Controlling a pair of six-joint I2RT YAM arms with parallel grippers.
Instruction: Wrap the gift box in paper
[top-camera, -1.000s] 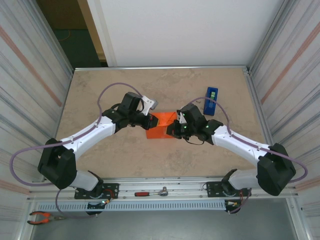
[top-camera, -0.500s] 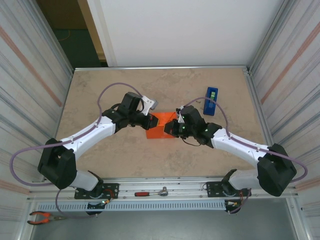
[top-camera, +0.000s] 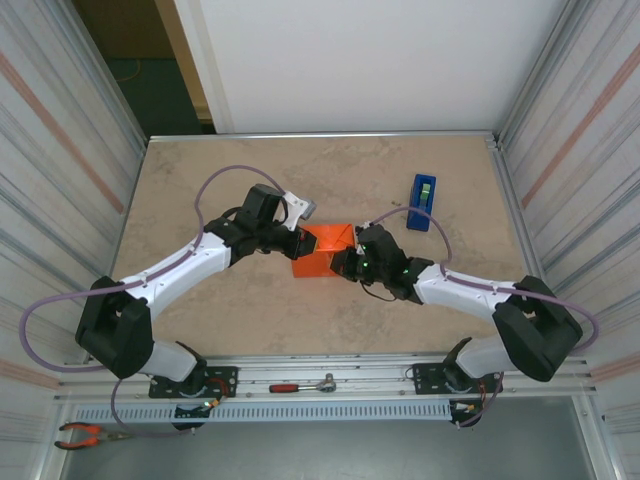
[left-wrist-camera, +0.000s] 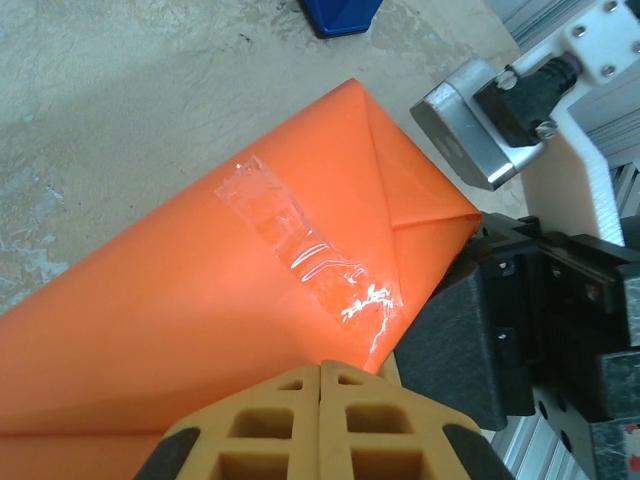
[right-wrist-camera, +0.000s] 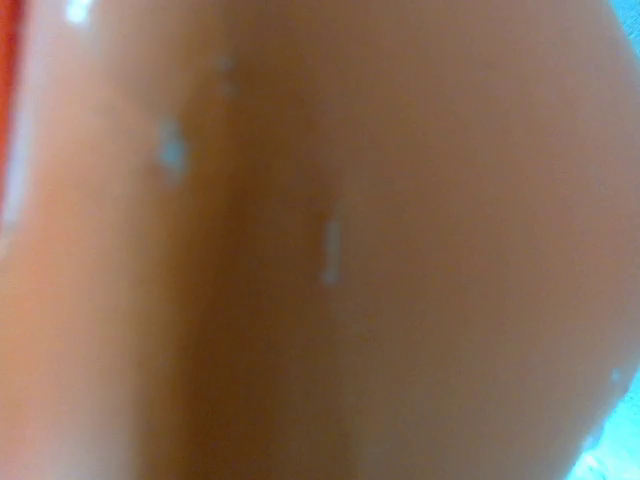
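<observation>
The gift box lies mid-table, skinned in bright orange paper with flat triangular end folds. A strip of clear tape crosses its top seam. My left gripper is shut, its tan fingertips together and resting on top of the box. My right gripper is pressed against the near right side of the box, shut. Its black body sits just past the folded end in the left wrist view. In the right wrist view the orange paper is a close blur that hides that gripper's fingers.
A blue tape dispenser stands at the back right, also at the top edge of the left wrist view as the dispenser. Ribbed metal walls close in both sides. A red-handled tool lies on the front rail.
My right arm has swung left and lower, bringing its gripper tighter against the box's near right side. The left arm and the box have hardly moved.
</observation>
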